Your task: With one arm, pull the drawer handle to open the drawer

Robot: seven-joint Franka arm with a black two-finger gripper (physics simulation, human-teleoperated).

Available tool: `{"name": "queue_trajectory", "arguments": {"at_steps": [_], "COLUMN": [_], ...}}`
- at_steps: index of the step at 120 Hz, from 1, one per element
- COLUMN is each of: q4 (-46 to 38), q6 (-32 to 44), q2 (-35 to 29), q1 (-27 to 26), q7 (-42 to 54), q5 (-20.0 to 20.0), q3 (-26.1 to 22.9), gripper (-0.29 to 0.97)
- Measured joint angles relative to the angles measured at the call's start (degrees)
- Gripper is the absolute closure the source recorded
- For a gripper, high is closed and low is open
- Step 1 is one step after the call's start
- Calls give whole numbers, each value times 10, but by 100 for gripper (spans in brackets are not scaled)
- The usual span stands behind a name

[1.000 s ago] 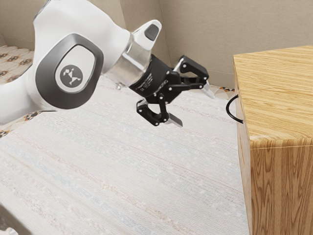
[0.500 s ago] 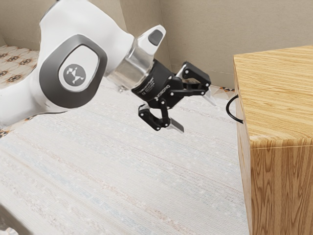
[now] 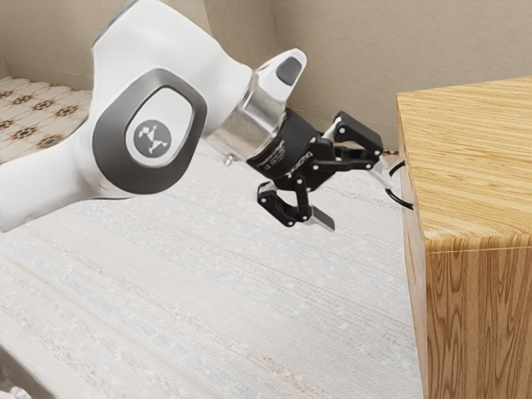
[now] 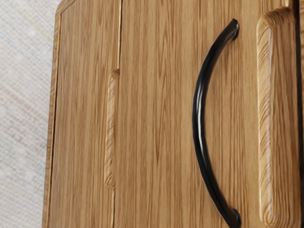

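- Pincer (image 3: 353, 194) released, fingers spread wide.
- Drawer handle (image 3: 392, 196): black curved bar just ahead of pincer, upper fingertip right by it; contact unclear.
- Handle sits on wooden cabinet (image 3: 465, 150) front, facing pincer.

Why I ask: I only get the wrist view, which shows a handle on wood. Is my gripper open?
Observer: Yes. In the exterior view the gripper is open, with its fingers spread wide.
Operator: Is it at the handle?
Observer: One fingertip sits right by the upper end of the handle. The other hangs short of it, toward the exterior view's left, so nothing is clamped.
Operator: Has anything slid out?
Observer: No. The front of the cabinet looks flush from the side.
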Motion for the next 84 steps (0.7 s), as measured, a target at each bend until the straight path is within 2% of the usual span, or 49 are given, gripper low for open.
{"name": "queue_trajectory", "arguments": {"at_steps": [84], "q4": [23], "q6": [3], "q2": [25], "q1": [3], "q7": [9], "q5": [5], "q3": [-6], "gripper": [0]}}
